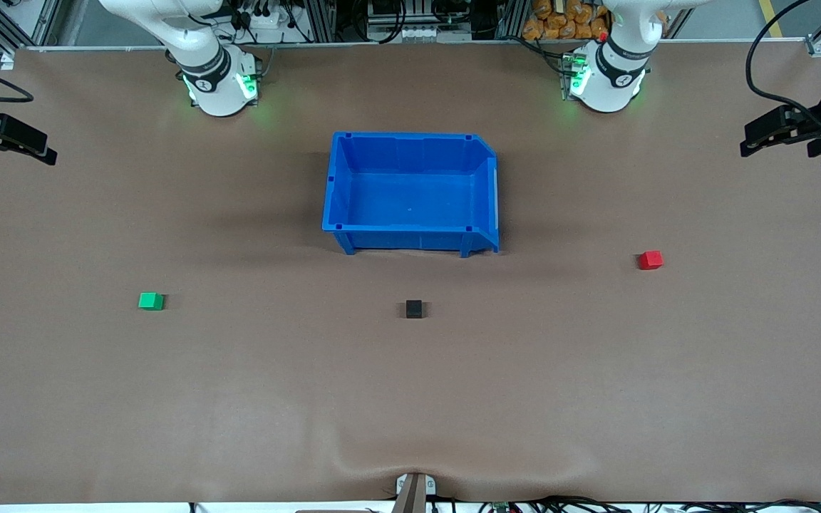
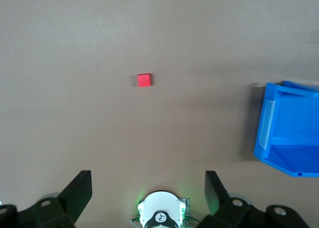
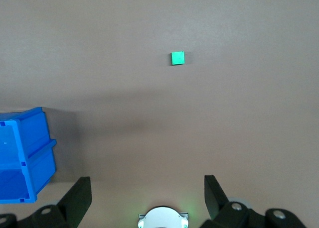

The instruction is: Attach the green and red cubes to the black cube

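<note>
The right gripper (image 1: 8, 139) is hanging high over the table (image 1: 239, 399) edge at the right arm's end, its fingers (image 3: 77, 200) standing wide apart with nothing between them. The right arm is waiting there. In its wrist view the green cube (image 3: 177, 57) is lying on bare table well clear of the fingers, with a corner of the bin (image 3: 25, 158) showing to one side.

The green cube (image 1: 150, 301) is sitting alone on the table toward the right arm's end, nearer to the front camera than the bin and well apart from it.

The blue bin (image 1: 410, 146) is standing at the middle of the table, upright, its open top showing a bare floor.

The black cube (image 1: 414, 308) is resting on the table near the bin, nearer to the front camera than it, and well apart from both coloured cubes.

The red cube (image 1: 651, 259) is lying toward the left arm's end, a little farther from the front camera than the black cube, touching nothing.

The left gripper (image 1: 781, 135) is hovering over the table edge at the left arm's end, moving slowly. Its fingers (image 2: 77, 193) are spread wide and holding nothing; the red cube (image 2: 144, 80) is showing well clear of them, with the bin (image 2: 289, 133) off to one side.
</note>
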Robot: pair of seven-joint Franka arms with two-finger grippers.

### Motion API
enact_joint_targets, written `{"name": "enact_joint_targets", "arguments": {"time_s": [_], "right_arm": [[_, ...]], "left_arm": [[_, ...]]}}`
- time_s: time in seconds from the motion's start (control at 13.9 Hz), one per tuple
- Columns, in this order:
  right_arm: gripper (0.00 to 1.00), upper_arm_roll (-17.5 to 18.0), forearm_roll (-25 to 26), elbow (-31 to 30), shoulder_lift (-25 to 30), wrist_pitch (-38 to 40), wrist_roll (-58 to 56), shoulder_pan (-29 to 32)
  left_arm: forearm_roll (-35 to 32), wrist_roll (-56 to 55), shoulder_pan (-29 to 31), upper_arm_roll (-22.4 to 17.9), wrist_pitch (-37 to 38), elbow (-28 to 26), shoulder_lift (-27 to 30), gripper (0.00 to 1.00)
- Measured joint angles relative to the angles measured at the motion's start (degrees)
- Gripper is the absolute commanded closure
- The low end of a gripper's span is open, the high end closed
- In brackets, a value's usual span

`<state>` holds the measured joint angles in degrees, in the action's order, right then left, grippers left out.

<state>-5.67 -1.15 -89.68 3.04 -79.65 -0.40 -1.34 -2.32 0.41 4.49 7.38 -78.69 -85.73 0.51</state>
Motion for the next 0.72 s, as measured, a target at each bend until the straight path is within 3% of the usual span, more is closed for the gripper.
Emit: {"name": "enact_joint_targets", "arguments": {"time_s": [0.36,0.72], "right_arm": [[0.00,0.0,0.0,0.0,0.0,0.0,0.0,0.0],[0.00,0.0,0.0,0.0,-0.2,-0.1,0.0,0.0]], "left_arm": [[0.3,-0.1,0.0,0.0,-0.3,-0.3,-1.2,0.00],[0.9,-0.6,0.0,0.0,-4.5,-5.1,-1.8,0.00]]}}
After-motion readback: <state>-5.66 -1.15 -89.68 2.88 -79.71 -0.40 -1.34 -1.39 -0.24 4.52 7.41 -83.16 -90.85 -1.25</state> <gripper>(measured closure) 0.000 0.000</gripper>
